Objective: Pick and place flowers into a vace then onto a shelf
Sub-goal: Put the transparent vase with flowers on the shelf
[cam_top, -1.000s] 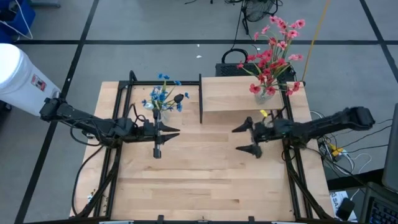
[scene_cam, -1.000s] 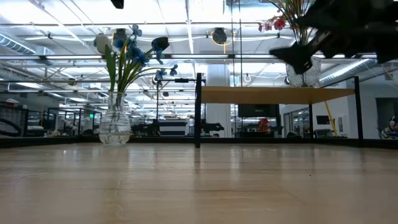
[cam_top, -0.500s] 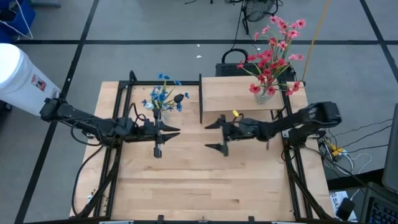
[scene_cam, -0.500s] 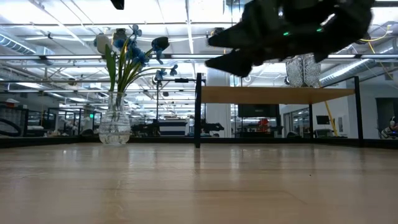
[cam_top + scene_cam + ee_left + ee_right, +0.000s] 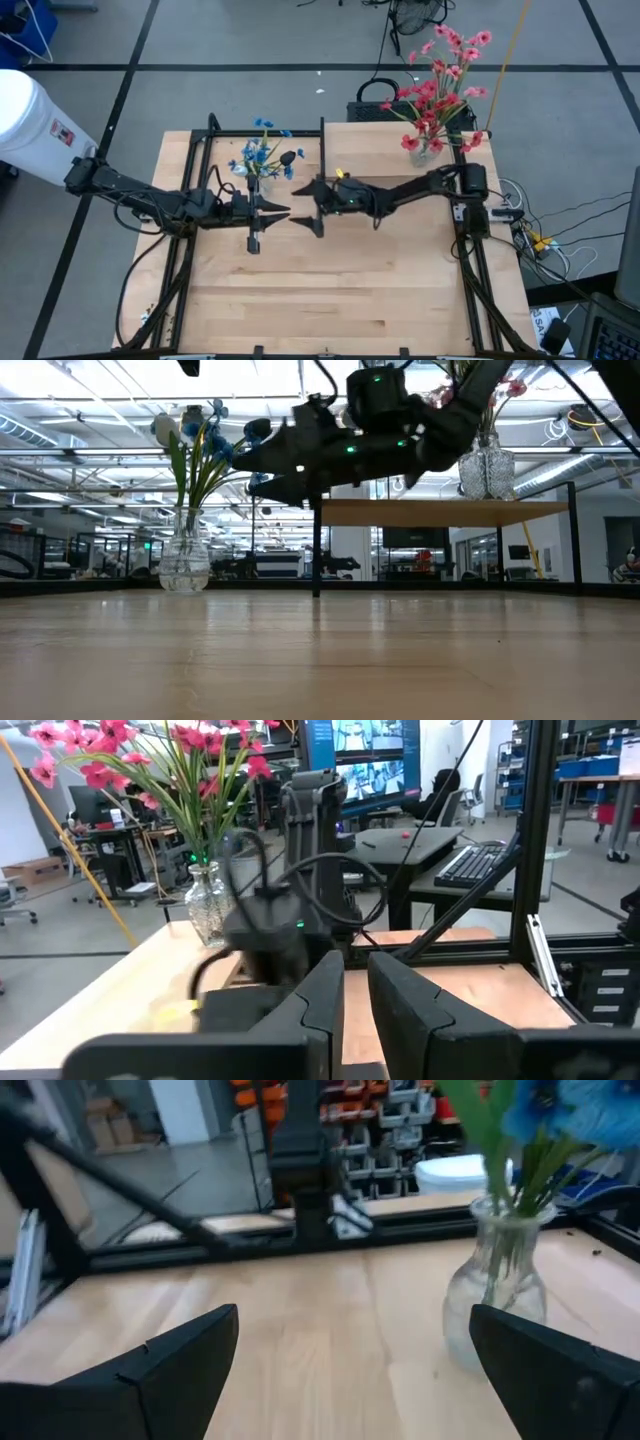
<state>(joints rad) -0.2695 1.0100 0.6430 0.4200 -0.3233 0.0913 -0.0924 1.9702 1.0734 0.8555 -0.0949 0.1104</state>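
The blue flowers in a clear glass vase [image 5: 262, 172] stand on the pale wooden desk [image 5: 330, 290], not yet on the raised wooden shelf [image 5: 385, 152]. The right gripper [image 5: 307, 205] hangs beside them with its fingers wide apart, and I think it must close around the vase next. The left gripper [image 5: 268, 212] waits nearby, nearly closed and holding nothing.

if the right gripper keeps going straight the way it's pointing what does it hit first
Probably the left gripper, which sits straight ahead of the open right gripper. The glass vase of blue flowers stands a little to one side of that line, though depth is hard to judge.

My high camera looks straight down on the pale wooden tabletop [image 5: 330, 280]. My low one looks level across it. Both catch the clear glass vase of blue flowers [image 5: 262, 165] [image 5: 186, 560].
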